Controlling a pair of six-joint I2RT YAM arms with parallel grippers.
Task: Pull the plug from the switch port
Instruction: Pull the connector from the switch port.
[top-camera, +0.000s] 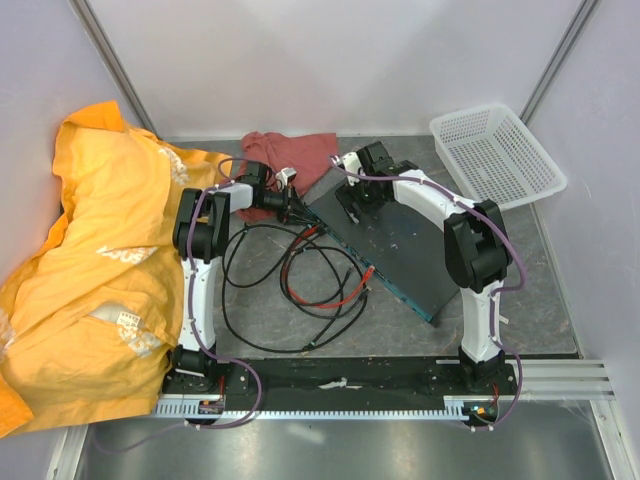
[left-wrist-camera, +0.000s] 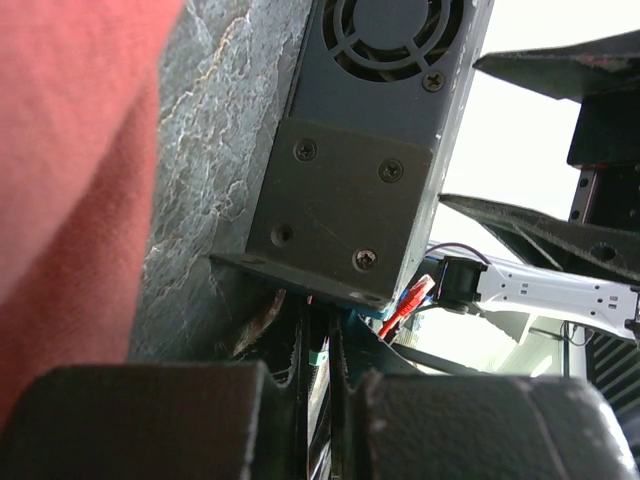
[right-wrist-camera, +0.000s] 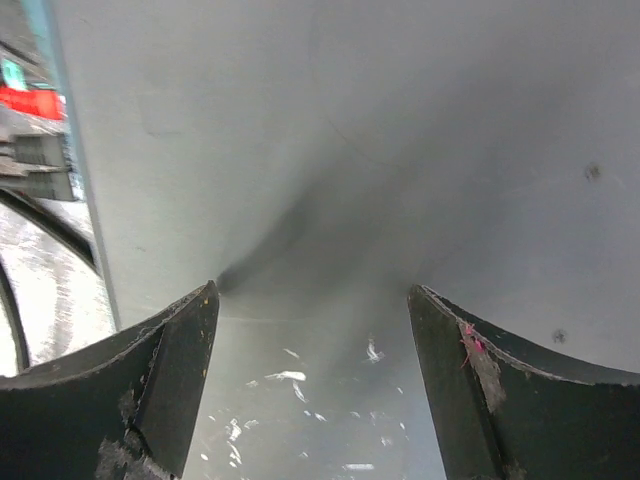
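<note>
Grasp stage, pull not yet made by the look of it. Got the switch (top-camera: 400, 250) lying flat and skewed on the worktop (top-camera: 400, 340), teal edge (top-camera: 380, 272) facing the loose black and red cables (top-camera: 300, 290) sprawled just beside it. Left end effector (top-camera: 292, 207) at the switch's far left corner, nosed in under the mounting bracket (left-wrist-camera: 345, 215) and fan grille (left-wrist-camera: 385, 30). Closed almost fully, with something thin and dark between the pads (left-wrist-camera: 298, 400). Probably the plug or its lead, can't confirm from the wrist view. Right end effector (top-camera: 352, 200) over the switch's lid at the far end, spread wide, gripping nothing, tips down at the lid. Reads as moving across to the port edge by the left one, actual contact hard to confirm. Red connector (left-wrist-camera: 405, 302) showing just past the bracket corner, seated or free unclear. Red cloth (top-camera: 285, 150) bunched just beyond the switch's far corner, close to the left wrist. Next: bring the right side to the port edge beside the left and close it there, keeping the left in place. With no brace, risk of dragging the whole switch along instead of freeing the plug. Possibly a latch tab on the plug too, so squeeze first or expect the grip to slip off the lead.
</note>
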